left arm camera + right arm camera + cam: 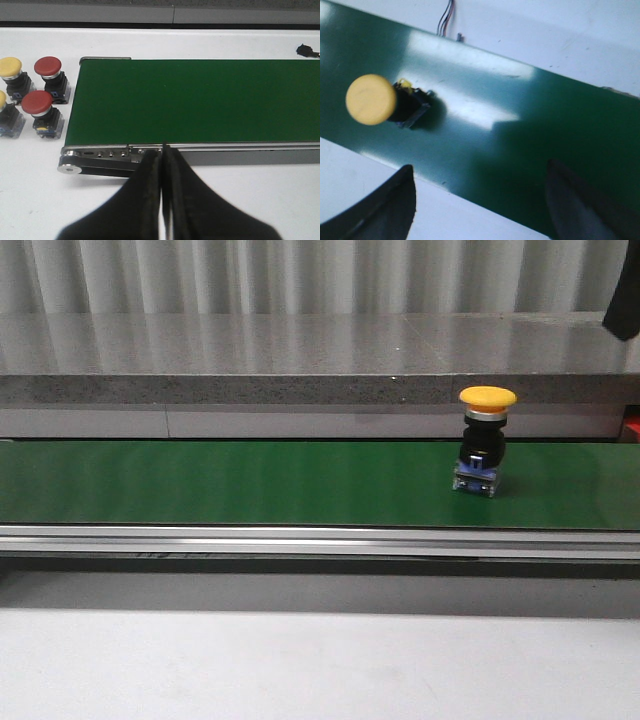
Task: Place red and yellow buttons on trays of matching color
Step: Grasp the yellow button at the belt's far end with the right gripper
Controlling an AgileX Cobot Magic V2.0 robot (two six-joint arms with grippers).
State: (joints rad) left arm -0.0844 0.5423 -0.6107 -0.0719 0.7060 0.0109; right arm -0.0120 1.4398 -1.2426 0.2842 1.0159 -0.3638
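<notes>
- One yellow button (pixel 487 440) stands upright on the green conveyor belt (pixel 250 483), toward the right end of the belt in the front view. Its long axis is vertical, mushroom cap on top, clear-and-blue base touching the belt.
- Your right gripper (pixel 480 200) hangs above the belt with its fingers spread wide and nothing between them. In the right wrist view the button (pixel 375 100) sits at about ten o'clock from the gap, off to one side rather than between the fingertips.
- Your right arm looks the nearer one, so I judge the pick falls to it; it would need to shift sideways to centre over the cap before descending.
- Your left gripper (pixel 162 200) is closed tight with nothing held, poised just off the belt's end (pixel 195 100).
- At roughly ten o'clock from it in the left wrist view, spare buttons wait on the white table (pixel 240 40): two red buttons (pixel 47 67), a yellow one (pixel 11 69), and another yellow cut off at the frame edge.
- No yellow tray is visible in any view, so you cannot yet tell where the drop-off lies.
</notes>
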